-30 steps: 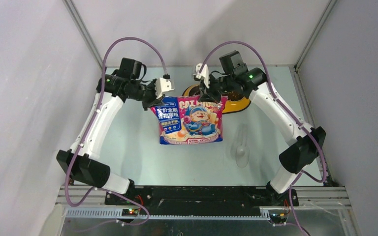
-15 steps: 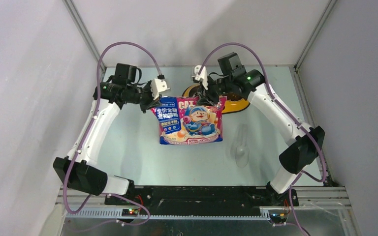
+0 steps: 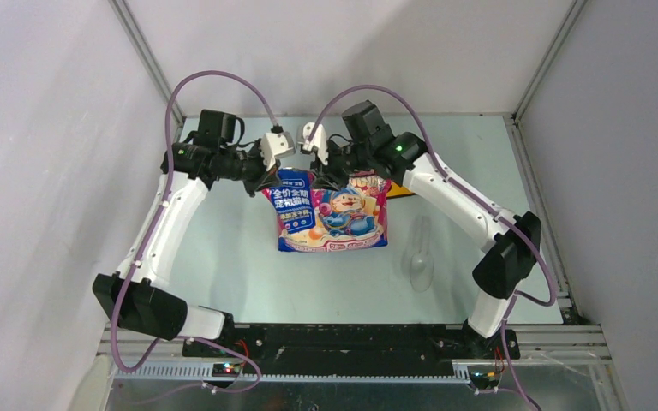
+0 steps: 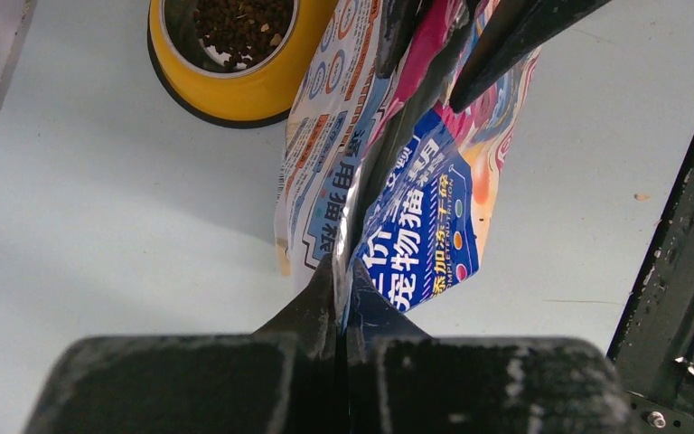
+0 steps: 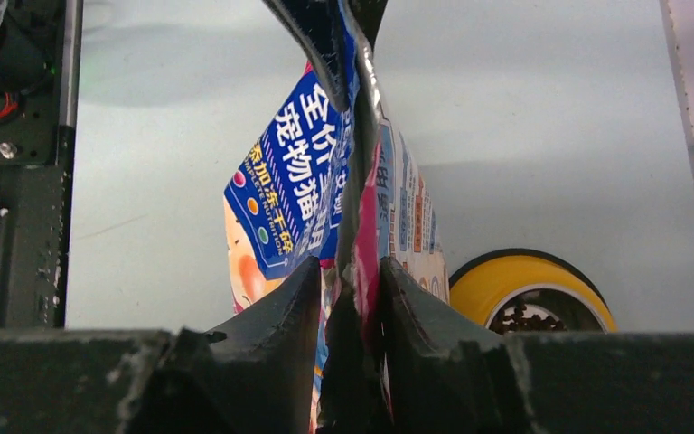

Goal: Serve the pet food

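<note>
**Left gripper** [image 4: 342,271]: clamped flat on the top seam of the cat food bag [image 4: 416,208], at its left corner.

**Right gripper** [image 5: 348,271]: straddles the same seam further along. Its jaws are parted with the film between them, and no firm pinch shows.

**Bag:** held up by its top edge between the 2 grippers, above the table [image 3: 223,257], with its mouth pressed nearly flat. Whether its bottom rests on the table cannot be told.

**Pet food** [image 4: 239,23]: brown kibble lies in a steel cup of the yellow bowl [image 4: 235,90], just behind the bag. Any kibble inside the bag is hidden.

**Clear scoop** [image 3: 420,257]: lies on the table to the right of the bag, apart from it.

**Hazards, as judged:**
- With only 1 firm hold, the glossy film may slip.
- The bag may sag toward its unsupported right side and tip kibble onto the table.
- If the right jaws close where they are, they may catch both walls and keep the mouth shut.
- A swinging bag may knock the bowl.

**Count:** 2 grippers, 1 bag, 1 bowl (1 cup in view), 1 scoop.
</note>
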Controlling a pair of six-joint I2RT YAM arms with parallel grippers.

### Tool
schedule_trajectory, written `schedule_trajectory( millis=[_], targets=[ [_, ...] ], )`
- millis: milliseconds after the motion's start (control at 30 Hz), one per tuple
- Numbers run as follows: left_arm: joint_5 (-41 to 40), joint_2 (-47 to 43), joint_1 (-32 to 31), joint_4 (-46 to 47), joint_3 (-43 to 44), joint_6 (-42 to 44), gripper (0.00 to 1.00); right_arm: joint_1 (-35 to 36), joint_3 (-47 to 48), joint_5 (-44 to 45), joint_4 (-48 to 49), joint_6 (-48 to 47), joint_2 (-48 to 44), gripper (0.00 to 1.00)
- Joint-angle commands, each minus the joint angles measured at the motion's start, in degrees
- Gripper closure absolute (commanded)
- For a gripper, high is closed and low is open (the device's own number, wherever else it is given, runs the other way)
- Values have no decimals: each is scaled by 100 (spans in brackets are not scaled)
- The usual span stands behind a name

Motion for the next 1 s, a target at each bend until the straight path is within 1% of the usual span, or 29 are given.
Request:
schedule_trajectory(
  millis=[0, 33, 67, 100, 133, 300, 333, 367, 400, 433, 467, 500, 533, 567, 667, 700, 733, 767, 800, 833, 867, 900, 967],
  targets=[
    [400, -215, 9, 237, 145, -216, 100, 58, 223, 167, 441, 598, 29, 71],
    [420, -218, 9, 250, 141, -234, 100, 61, 211, 139, 453, 609, 8, 77],
    [434, -218, 15, 250, 140, -234, 100, 69, 205, 93, 466, 603, -10, 93],
    [439, -207, 13, 247, 138, -247, 100, 75, 200, 110, 474, 608, -16, 97],
    [434, -204, 12, 244, 137, -249, 100, 86, 199, 167, 502, 620, -20, 100],
    [372, -218, 11, 103, 183, -67, 100, 81, 274, 313, 572, 658, -6, 100],
    [366, -207, 12, 19, 217, -27, 100, 76, 327, 332, 540, 663, 11, 97],
    [343, -204, 16, -24, 238, 42, 100, 69, 364, 335, 520, 671, 21, 90],
    [329, -191, 18, -126, 281, 76, 100, 61, 429, 333, 452, 674, 44, 72],
    [297, -178, 20, -171, 301, 156, 100, 41, 485, 336, 338, 652, 59, 65],
    [288, -154, 16, -245, 338, 189, 100, 25, 591, 318, 265, 629, 88, 62],
    [269, -146, 19, -279, 356, 239, 100, -21, 649, 276, 87, 548, 99, 77],
    [266, -130, 20, -323, 379, 256, 100, -54, 766, 129, -5, 451, 118, 89],
    [269, -126, 20, -336, 385, 262, 100, -111, 803, 69, -117, 436, 123, 99],
    [310, -112, 17, -361, 384, 256, 100, -227, 811, 50, -207, 362, 57, 100],
    [321, -103, 19, -363, 383, 249, 100, -260, 808, 113, -257, 337, 39, 94],
    [330, -104, 18, -361, 388, 234, 100, -279, 810, 133, -305, 297, 31, 85],
    [336, -100, 15, -368, 390, 233, 100, -308, 821, 162, -422, 250, 20, 71],
    [345, -97, 15, -378, 402, 221, 100, -320, 829, 167, -489, 117, 12, 69],
    [347, -96, 18, -381, 401, 218, 100, -358, 835, 135, -640, 23, -7, 86],
    [339, -91, 13, -396, 405, 231, 100, -372, 846, 105, -720, -157, -10, 94],
    [331, -88, 17, -427, 413, 240, 100, -410, 864, 63, -853, -215, -21, 100],
    [306, -75, 19, -490, 436, 290, 100, -491, 903, 32, -985, -295, -52, 100]
  ],
)
